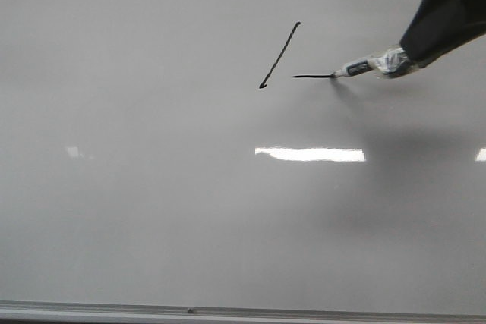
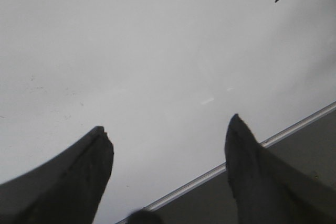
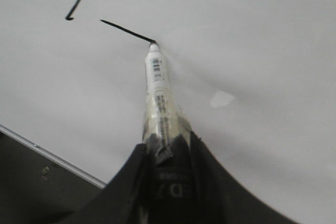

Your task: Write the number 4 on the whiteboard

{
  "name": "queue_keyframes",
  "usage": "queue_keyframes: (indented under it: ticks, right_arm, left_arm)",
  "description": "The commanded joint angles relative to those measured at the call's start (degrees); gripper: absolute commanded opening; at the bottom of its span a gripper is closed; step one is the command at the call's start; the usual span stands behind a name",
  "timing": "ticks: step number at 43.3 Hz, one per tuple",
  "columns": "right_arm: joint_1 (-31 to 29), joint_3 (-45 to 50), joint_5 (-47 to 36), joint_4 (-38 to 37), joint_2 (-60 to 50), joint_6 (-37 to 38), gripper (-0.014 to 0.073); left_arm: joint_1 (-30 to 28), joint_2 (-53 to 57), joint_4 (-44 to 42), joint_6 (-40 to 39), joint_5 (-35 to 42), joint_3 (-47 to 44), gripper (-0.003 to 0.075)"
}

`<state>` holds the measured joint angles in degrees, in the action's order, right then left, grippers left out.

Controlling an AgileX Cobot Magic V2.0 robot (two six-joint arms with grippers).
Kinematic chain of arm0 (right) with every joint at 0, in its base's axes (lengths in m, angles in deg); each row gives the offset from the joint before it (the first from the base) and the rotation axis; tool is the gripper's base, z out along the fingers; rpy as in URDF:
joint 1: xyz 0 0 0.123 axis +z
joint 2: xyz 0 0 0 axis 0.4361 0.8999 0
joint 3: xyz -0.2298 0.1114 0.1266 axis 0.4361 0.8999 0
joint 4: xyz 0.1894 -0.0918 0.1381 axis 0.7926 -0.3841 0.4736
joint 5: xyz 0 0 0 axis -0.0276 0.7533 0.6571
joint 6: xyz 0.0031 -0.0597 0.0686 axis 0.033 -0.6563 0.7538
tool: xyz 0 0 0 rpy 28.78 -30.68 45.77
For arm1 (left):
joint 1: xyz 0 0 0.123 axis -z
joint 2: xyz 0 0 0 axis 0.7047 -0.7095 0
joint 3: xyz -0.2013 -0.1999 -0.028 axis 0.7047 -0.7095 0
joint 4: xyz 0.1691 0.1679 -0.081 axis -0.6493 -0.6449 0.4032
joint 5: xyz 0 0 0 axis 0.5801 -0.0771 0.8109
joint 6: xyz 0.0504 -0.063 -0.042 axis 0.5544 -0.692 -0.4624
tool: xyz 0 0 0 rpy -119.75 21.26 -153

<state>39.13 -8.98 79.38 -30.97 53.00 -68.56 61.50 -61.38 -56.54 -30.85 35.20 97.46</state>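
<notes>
The number 4 (image 1: pixel 296 62) on the whiteboard (image 1: pixel 152 187) looks about two-thirds done: a slanted stroke is drawn, and a short horizontal bar runs to the marker (image 1: pixel 364 67) tip, which touches the board (the bar doesn't meet the slant). The vertical stroke is missing. The right pincer (image 3: pixel 165 148) pinches the marker. The left pincer (image 2: pixel 168 140) hangs spread, holding nothing.

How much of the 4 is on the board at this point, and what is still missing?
Done: the slanted stroke is on the whiteboard. In hand: the right gripper, jaws clamped on the marker, has its tip at the right-hand end of the short horizontal bar, which does not yet meet the slant. Left: the vertical stroke. The left gripper is open and idle.
</notes>
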Motion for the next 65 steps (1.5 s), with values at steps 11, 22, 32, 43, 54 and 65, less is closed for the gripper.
queue_keyframes:
  ticks: [11,22,32,43,54,65]
  right_arm:
    - [4.73,-2.11,-6.41,1.19,-7.04,-0.76,-0.0068]
    - [5.61,-2.11,-14.08,1.19,-4.1,-0.76,-0.0068]
    - [5.54,-2.11,-10.72,1.19,2.43,-0.76,-0.0068]
    - [5.6,-2.0,2.5,1.19,7.23,-3.07,-0.0068]
    - [5.78,-2.4,2.84,1.26,1.25,-3.07,-0.0068]
    - [11.61,-2.4,13.86,1.39,-10.0,-12.48,-0.0068]
  left_arm:
    - [-0.11,0.31,0.8,-0.46,4.1,1.44,0.0439]
    - [-0.11,0.31,0.8,-0.46,4.14,1.44,0.0439]
    - [-0.11,0.31,0.8,-0.46,4.14,1.44,0.0439]
    - [-0.11,0.31,0.8,-0.46,4.19,1.44,0.0439]
    - [0.05,0.31,1.14,0.09,3.96,1.44,0.0439]
    - [6.48,-2.28,6.62,10.05,2.06,1.78,0.0441]
